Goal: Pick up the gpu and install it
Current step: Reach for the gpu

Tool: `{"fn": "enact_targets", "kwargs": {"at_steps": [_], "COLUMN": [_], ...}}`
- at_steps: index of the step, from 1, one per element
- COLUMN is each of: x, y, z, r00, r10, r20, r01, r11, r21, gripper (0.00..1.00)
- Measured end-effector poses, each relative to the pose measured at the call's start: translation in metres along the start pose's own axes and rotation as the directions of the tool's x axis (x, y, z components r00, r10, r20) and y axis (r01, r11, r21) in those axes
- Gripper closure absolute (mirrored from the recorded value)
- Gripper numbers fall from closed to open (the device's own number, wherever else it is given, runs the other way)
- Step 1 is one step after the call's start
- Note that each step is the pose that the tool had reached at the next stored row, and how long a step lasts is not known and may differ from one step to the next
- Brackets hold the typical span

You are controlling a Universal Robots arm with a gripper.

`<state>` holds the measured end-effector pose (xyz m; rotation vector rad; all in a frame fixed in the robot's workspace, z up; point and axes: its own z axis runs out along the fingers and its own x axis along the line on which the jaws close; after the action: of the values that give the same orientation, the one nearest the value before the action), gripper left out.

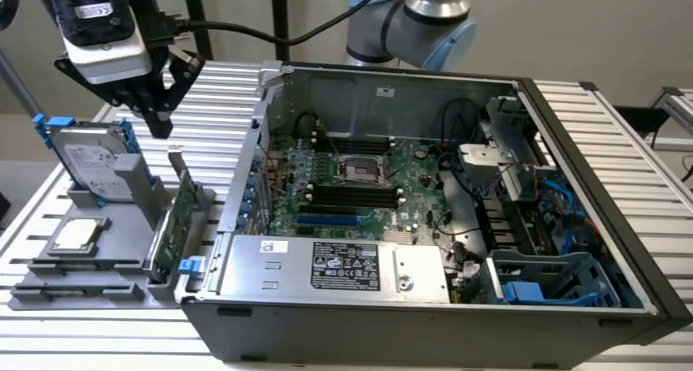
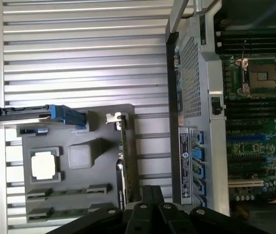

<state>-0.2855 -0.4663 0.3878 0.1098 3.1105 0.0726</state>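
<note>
Exterior view: closed gripper hangs above the gpu in its holder

Exterior view shows the gripper (image 1: pixel 161 126) in the air over a grey holder (image 1: pixel 130 196). The holder sits on the slatted table (image 1: pixel 639 144), near the edge at the exterior view's left. The black fingers are pressed together and grasp nothing. The gpu (image 1: pixel 178 217) stands on its long edge in the holder's slot nearest the open computer case (image 1: pixel 433 322). Its green board shows, and its silver bracket is at the far end. It is below the fingertips, apart from them and untouched. A hard drive (image 1: pixel 92 164) in a blue frame stands at the holder's far end, and a processor chip (image 1: pixel 76 235) lies flat nearer the camera. Inside the case are the green motherboard (image 1: pixel 358 184) and a silver power supply (image 1: pixel 336 265), whose black-and-white label is too small to read.

Wrist view looks straight down, so the gpu (image 2: pixel 123 161) appears as a thin strip, with one end close by the gripper's tips. This view also shows the case's perforated rear panel (image 2: pixel 191 73) and a sticker (image 2: pixel 185 161) with unreadable print.
</note>
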Motion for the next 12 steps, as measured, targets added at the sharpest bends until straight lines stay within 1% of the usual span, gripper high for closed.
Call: {"fn": "enact_targets", "kwargs": {"at_steps": [6,7,12], "x": [0.027,0.028,0.028], "y": [-0.0023,-0.0024,-0.0024], "z": [0.0020,0.0020,0.0020], "r00": [1.0000,1.0000,1.0000], "r10": [0.000,0.000,0.000], "r20": [0.0002,0.0003,0.0003], "r01": [0.000,0.000,0.000], "r11": [1.0000,1.0000,1.0000], "r21": [0.0028,0.0028,0.0028], "gripper": [0.89,0.89,0.89]}}
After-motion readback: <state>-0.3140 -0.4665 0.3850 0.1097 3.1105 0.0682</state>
